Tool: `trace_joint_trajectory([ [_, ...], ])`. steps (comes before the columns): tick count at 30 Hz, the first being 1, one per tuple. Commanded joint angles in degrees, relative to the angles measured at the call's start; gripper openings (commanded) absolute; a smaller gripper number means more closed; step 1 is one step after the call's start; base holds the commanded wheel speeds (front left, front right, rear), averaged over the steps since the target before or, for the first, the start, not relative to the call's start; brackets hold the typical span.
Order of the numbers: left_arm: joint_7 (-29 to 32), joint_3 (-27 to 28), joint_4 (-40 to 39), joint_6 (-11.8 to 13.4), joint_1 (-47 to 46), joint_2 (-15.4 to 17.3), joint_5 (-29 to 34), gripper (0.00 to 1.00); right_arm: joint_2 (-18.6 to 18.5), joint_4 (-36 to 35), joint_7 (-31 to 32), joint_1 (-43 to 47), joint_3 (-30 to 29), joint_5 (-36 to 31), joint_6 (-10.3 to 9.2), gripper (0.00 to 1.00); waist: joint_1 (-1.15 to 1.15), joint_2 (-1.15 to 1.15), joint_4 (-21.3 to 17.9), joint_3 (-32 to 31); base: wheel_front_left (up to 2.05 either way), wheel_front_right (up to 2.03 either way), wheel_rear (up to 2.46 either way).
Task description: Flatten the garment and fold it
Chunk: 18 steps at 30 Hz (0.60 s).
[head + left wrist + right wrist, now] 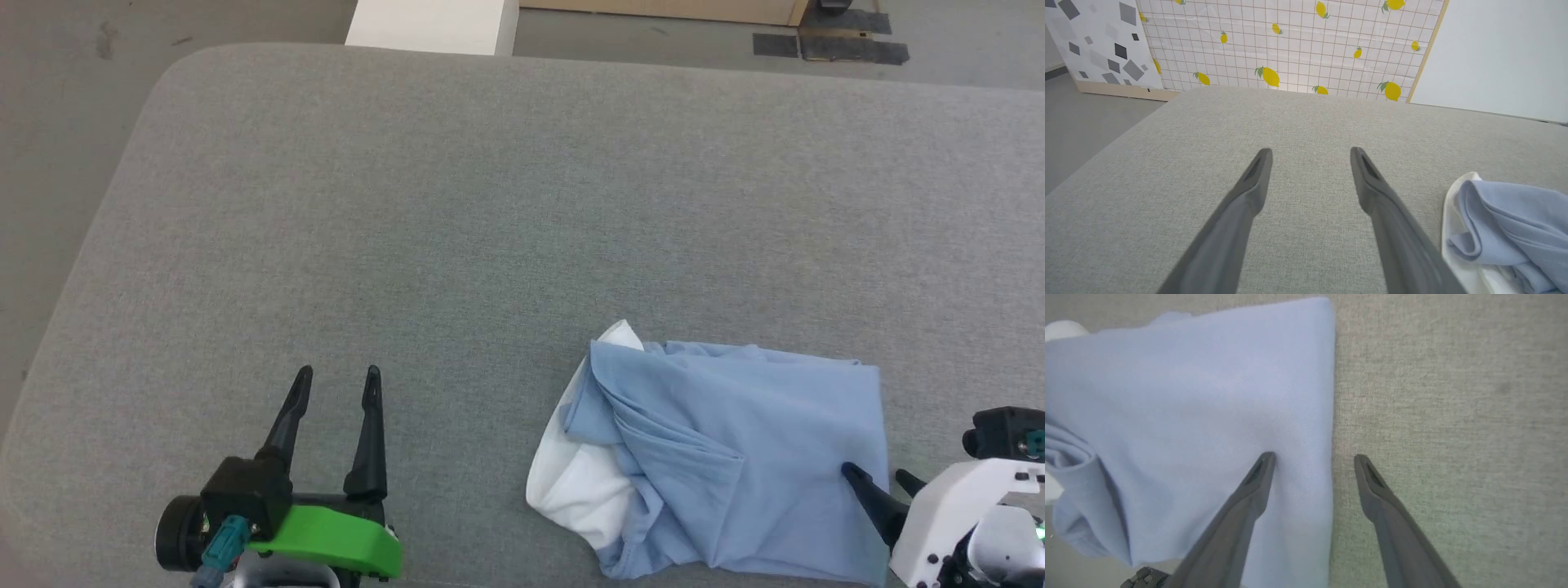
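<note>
The garment (735, 457), a light blue T-shirt with white fabric showing at its left side, lies bunched and partly folded on the grey table near the front right. My right gripper (875, 475) is open at the shirt's right edge; in the right wrist view one finger rests over the blue cloth (1188, 396) and the other over bare table, straddling the edge. My left gripper (336, 376) stands open over bare table at the front left, well apart from the shirt. The left wrist view shows the garment (1506, 220) at its right edge, beside the open left gripper (1310, 153).
The grey fabric-covered table (457, 204) stretches wide to the left and back of the shirt. A white box (433, 24) stands beyond the far edge. A lemon-patterned panel (1290, 45) and a white wall panel (1494, 53) stand behind the table.
</note>
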Motion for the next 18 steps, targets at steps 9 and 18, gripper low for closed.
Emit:
trace_joint_trajectory([
  [9,1.0,-0.5,-1.8,0.6,0.1,1.1,0.6,1.00,0.0,6.9,0.2,-4.6,0.7,-0.4,-0.08,0.00,0.00,0.00,0.8,0.7,0.00,0.00,0.00],
  [18,0.5,-0.7,-1.6,0.6,-0.7,0.9,0.2,1.00,-3.1,4.7,0.2,-6.1,1.9,0.1,-0.08,0.00,0.00,0.00,-1.4,-0.1,0.00,0.00,0.00],
])
